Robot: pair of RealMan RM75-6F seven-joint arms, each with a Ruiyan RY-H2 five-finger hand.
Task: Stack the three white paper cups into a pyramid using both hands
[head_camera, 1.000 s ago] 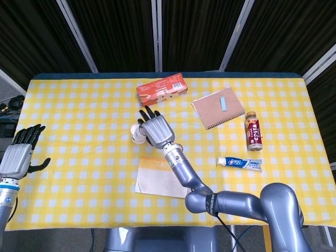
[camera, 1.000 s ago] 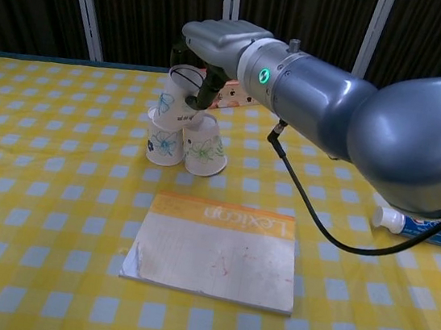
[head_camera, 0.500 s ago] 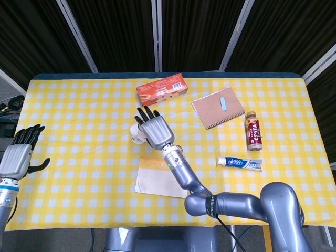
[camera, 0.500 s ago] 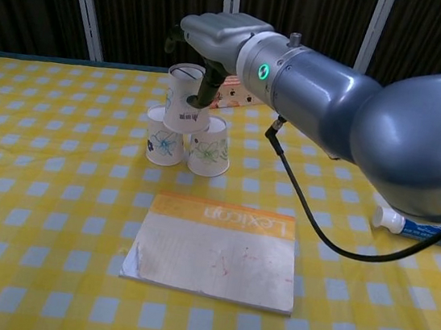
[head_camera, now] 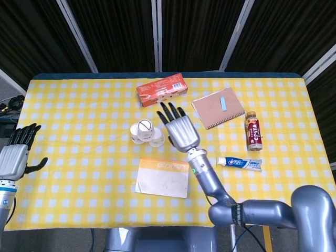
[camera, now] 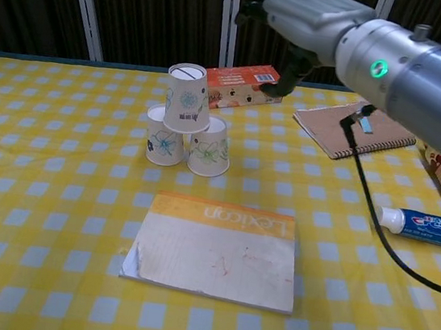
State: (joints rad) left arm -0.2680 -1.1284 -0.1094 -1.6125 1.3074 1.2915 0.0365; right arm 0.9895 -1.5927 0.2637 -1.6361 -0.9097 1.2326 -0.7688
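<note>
Chest view is showing the cups (camera: 185,126) sitting stacked as a pyramid toward the table's (camera: 51,216) far edge. Right hand (camera: 309,18) is hovering beside them, fingers spread, empty; left hand (head_camera: 14,157) is hanging off the left edge, fingers apart.

Left of the cup pyramid (camera: 183,127) the checked cloth (head_camera: 79,131) lies bare out to the left hand (head_camera: 14,157) at the table edge. Behind the pyramid sits the orange box (camera: 244,81). In front lies the notepad (camera: 217,250), flat and low. To the pyramid's right the right hand (head_camera: 180,128) hovers with fingers spread, and beyond it lie the brown notebook (head_camera: 218,107), bottle (head_camera: 254,131) and toothpaste tube (head_camera: 240,164).
</note>
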